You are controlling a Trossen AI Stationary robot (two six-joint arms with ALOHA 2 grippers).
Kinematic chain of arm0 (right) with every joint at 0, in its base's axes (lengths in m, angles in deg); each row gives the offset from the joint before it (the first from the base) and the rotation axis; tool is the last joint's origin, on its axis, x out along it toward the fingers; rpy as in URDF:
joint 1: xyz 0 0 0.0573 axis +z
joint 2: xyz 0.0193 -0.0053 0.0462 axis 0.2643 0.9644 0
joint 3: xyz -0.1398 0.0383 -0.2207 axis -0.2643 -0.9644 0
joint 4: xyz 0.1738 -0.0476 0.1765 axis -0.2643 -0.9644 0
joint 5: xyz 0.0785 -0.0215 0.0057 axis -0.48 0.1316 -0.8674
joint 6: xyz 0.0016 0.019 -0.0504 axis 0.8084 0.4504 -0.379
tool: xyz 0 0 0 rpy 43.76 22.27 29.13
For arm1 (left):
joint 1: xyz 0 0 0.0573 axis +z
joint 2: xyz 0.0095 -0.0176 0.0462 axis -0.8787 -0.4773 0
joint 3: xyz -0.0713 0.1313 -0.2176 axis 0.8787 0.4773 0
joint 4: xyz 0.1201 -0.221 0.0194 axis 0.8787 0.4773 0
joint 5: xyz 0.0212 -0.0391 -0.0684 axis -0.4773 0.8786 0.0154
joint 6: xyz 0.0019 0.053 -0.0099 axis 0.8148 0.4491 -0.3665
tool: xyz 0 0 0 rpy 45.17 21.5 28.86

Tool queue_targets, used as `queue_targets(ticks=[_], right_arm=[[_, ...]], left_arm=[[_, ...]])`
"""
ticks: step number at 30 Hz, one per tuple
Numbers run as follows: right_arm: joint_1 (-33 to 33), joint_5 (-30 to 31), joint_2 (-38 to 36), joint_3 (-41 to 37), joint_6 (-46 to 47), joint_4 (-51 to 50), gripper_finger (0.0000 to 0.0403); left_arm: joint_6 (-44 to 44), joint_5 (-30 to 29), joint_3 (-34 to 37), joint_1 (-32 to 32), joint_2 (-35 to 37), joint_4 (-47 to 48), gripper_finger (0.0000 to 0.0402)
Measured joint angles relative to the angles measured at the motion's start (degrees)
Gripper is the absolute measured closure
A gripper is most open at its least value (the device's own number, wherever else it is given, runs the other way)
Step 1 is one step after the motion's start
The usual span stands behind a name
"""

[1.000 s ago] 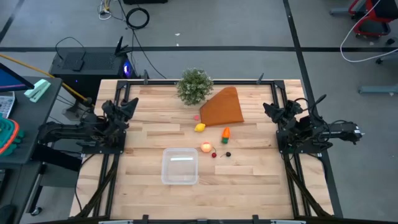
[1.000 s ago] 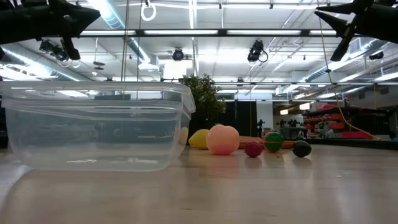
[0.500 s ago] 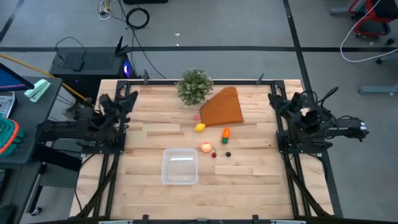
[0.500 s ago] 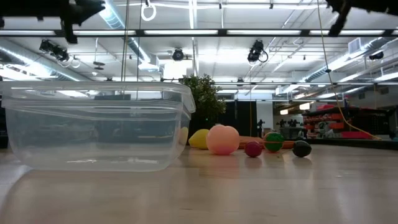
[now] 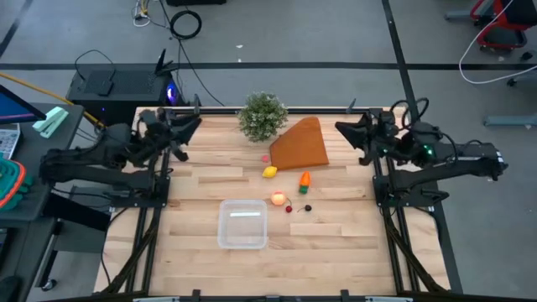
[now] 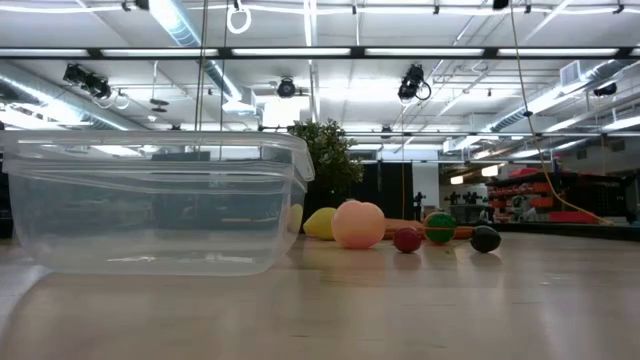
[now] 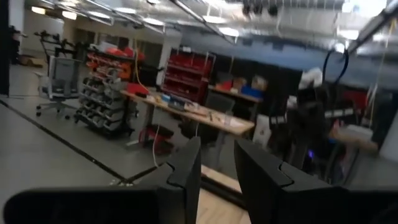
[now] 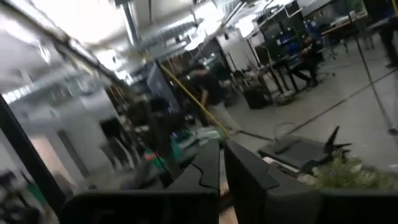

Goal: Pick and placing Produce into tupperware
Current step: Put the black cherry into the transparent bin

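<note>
The clear square tupperware [image 5: 243,224] [image 6: 150,205] sits on its base near the table's near middle. Beyond it the produce lies on the wood: yellow lemon [image 5: 269,172] [image 6: 320,222], orange carrot with green top [image 5: 304,179] [image 6: 440,228], peach-pink ball [image 5: 278,199] [image 6: 358,224], a red bit [image 5: 289,208] [image 6: 406,239] and a dark bit [image 5: 307,208] [image 6: 485,239]. My left gripper [image 5: 191,127] [image 7: 217,171] hangs raised over the far left of the table, its fingers a small gap apart. My right gripper [image 5: 342,131] [image 8: 222,165] hangs raised over the far right, shut. Both touch nothing.
A bushy green plant [image 5: 263,116] [image 6: 325,160] stands at the far edge, with a big orange-brown wedge [image 5: 299,144] beside it. A small pink bit [image 5: 265,157] lies near the wedge. Bare wood [image 5: 336,243] stretches around the tupperware. Black frame rails [image 5: 382,226] run down both sides.
Both arms have risen from their folded rest and swung their grippers toward the far edge and inward over the table. In the low view they have climbed out of the picture's top. The produce and tupperware have stayed put.
</note>
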Motion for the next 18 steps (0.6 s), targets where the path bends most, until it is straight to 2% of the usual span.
queue_targets(ticks=[5, 12, 18], right_arm=[[-0.02, -1.25, 5.72, 9.61, -2.64, -10.52, 0.0403], [-0.02, -4.85, 13.25, 21.64, -7.15, -18.40, 0.0403], [-1.15, -5.30, 18.19, 29.65, -8.49, -30.01, 0.0403]], left_arm=[[0.79, 1.81, -9.39, 0.00, -7.77, 9.02, 0.0296], [0.94, 2.71, -21.80, 0.44, -18.04, 22.60, 0.0296], [0.75, 10.47, -29.40, 3.65, -25.73, 32.69, 0.0296]])
